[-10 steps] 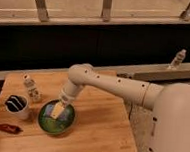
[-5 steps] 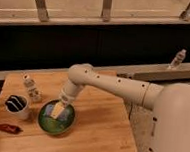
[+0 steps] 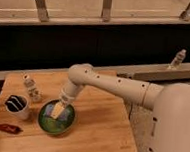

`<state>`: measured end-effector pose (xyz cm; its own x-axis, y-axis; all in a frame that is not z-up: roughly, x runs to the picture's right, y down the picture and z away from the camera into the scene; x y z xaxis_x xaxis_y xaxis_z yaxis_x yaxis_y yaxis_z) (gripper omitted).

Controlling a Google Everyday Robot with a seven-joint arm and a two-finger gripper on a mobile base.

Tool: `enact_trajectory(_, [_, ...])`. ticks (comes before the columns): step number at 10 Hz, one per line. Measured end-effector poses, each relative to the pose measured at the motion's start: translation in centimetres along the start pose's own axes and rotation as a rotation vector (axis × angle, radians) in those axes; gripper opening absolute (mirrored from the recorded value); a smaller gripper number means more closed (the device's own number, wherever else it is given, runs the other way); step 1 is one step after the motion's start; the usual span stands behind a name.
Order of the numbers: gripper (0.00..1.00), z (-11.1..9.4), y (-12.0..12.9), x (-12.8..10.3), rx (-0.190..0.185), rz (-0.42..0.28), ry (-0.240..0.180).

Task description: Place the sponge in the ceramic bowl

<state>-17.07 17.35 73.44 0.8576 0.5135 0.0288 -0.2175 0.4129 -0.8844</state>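
Green glaze marks your target: the ceramic bowl (image 3: 46, 125) is wide, shallow and round, with a paler, shiny centre. It stands near the front left of the wooden table (image 3: 101, 134). Your gripper (image 3: 60, 107) hangs directly over the bowl's inside, toward its rear rim, at the end of the white arm (image 3: 113, 84) that reaches in from the right.

At the gripper's tip you see a small pale pad with soft edges, much smaller than the bowl. This looks to be the sponge (image 3: 58, 111), and it is above the bowl's inside. You cannot tell how wide the gripper stands, nor whether it has hold of the sponge or merely touches it.

Left of the gripper, just beside the bowl, stands a white mug (image 3: 16, 105) with dark wavy stripes. Behind the mug is a small upright bottle (image 3: 31, 88). A dark red flat object (image 3: 8, 128) lies by the table's front left edge, well apart from the gripper. A second bottle (image 3: 177, 59) stands on the ledge (image 3: 159, 71) far to the right.
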Motion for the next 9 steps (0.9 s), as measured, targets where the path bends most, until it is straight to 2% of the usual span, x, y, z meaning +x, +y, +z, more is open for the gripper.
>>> enact_trajectory(1, [0.7, 0.0, 0.0, 0.0, 0.0, 0.0, 0.0])
enact_trajectory(3, [0.8, 0.0, 0.0, 0.0, 0.0, 0.0, 0.0])
enact_trajectory(9, [0.8, 0.02, 0.0, 0.0, 0.0, 0.0, 0.0])
